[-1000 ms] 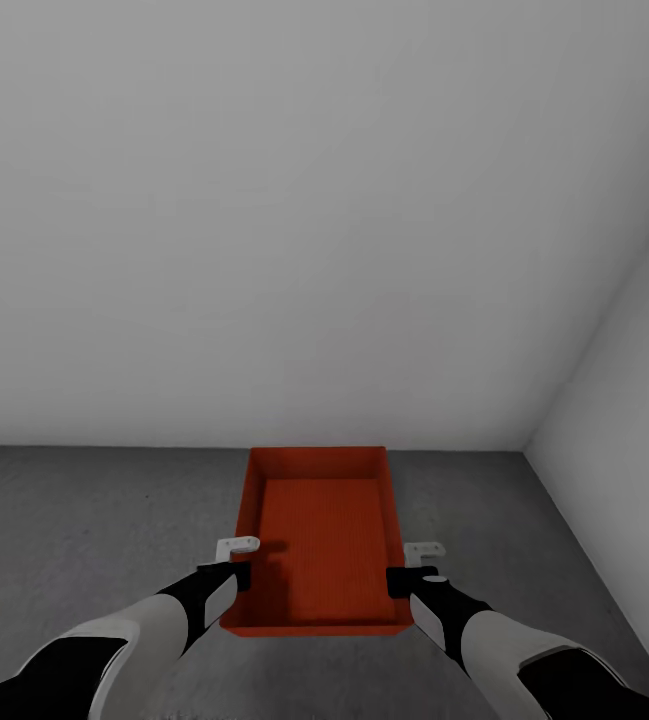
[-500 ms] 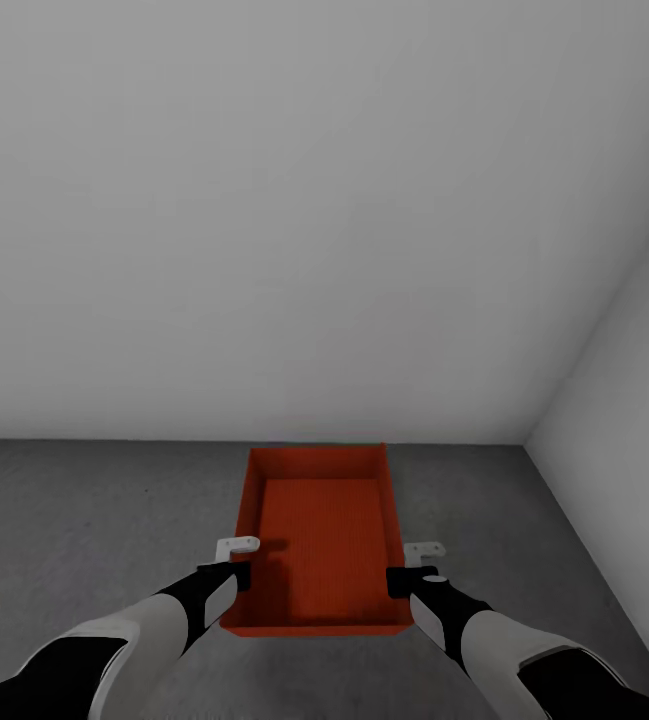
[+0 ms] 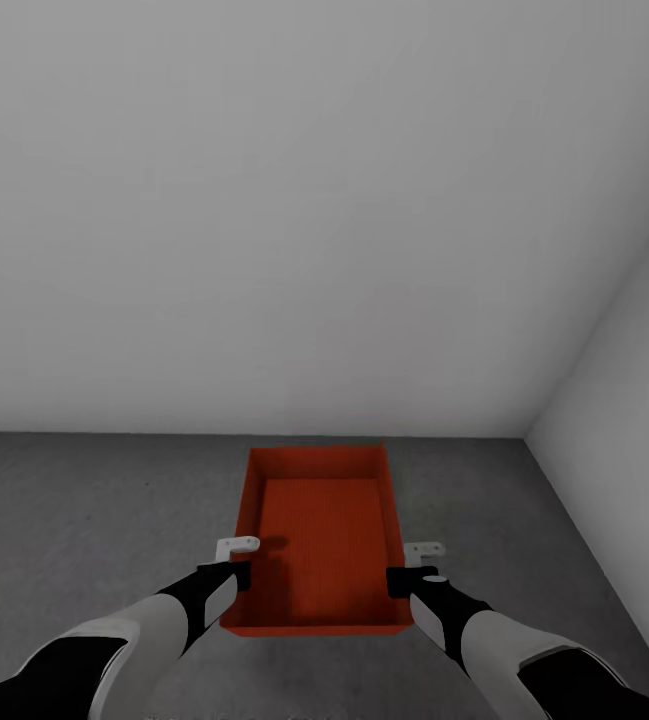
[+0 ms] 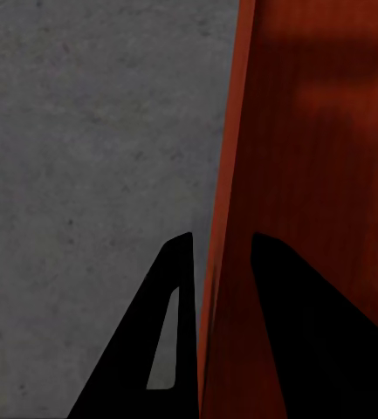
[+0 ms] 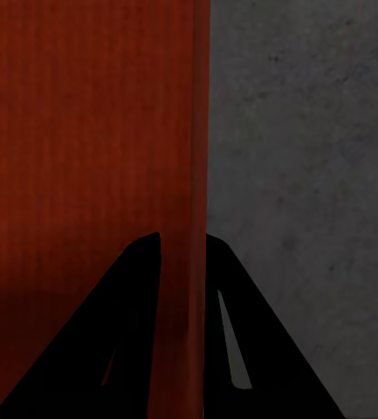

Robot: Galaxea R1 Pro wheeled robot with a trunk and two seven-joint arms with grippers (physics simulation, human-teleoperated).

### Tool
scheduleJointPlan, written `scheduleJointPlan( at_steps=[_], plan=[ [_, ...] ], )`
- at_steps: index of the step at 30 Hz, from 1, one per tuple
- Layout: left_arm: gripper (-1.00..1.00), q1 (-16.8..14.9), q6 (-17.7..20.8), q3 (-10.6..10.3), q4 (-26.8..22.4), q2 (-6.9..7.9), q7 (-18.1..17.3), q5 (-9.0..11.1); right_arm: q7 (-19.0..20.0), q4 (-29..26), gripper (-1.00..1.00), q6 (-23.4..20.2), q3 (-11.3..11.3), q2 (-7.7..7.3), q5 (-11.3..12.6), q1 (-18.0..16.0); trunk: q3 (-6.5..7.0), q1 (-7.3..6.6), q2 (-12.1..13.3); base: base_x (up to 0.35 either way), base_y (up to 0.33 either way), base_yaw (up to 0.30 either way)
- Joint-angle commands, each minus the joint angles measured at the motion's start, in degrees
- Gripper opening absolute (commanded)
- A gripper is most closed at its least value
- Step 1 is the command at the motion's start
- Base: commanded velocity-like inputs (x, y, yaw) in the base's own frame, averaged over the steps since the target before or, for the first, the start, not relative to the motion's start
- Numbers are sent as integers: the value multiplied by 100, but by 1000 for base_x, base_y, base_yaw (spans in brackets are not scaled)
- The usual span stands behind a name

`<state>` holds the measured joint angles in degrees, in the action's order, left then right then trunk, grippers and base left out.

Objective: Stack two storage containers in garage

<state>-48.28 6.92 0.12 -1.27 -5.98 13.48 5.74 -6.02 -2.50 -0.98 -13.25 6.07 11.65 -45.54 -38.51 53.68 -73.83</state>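
An orange-red rectangular open-topped storage container (image 3: 316,540) with plain, slightly flared walls sits in front of the robot, over the dark grey mottled concrete floor (image 3: 84,520) of a bare room. Its far end lies close to the pale grey far wall (image 3: 264,220), and a second pale grey wall (image 3: 624,420) meets that one at a corner to the right. Whether the container rests on the concrete or is held just above it cannot be told.

The left gripper (image 3: 234,560) is at the container's left long wall, towards the near end. In the left wrist view one black finger (image 4: 167,340) lies outside the wall over the concrete, and the other black finger (image 4: 302,340) lies inside over the orange-red bottom, with the rim (image 4: 228,175) running between them; the jaws are closed in to a narrow gap with the wall pinched in it.

The right gripper (image 3: 412,572) mirrors this at the right long wall. In the right wrist view its inner finger (image 5: 110,340) is over the container's inside, its outer finger (image 5: 241,340) is over the grey concrete, and the wall's edge (image 5: 199,131) passes between them, gripped in the same narrow way
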Motion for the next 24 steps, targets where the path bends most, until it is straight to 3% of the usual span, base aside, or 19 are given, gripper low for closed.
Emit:
scheduleJointPlan(
  at_steps=[1,24],
  plan=[
    [-100,-5,-52,128,-31,35,93,-37,-24,13,-100,-9,7,-1,92,-1,-14,0,-3,0,0,0],
    [-100,-2,-51,128,-32,35,93,-37,-25,13,-100,-7,7,-1,92,0,-199,0,-3,0,0,0]
  ],
)
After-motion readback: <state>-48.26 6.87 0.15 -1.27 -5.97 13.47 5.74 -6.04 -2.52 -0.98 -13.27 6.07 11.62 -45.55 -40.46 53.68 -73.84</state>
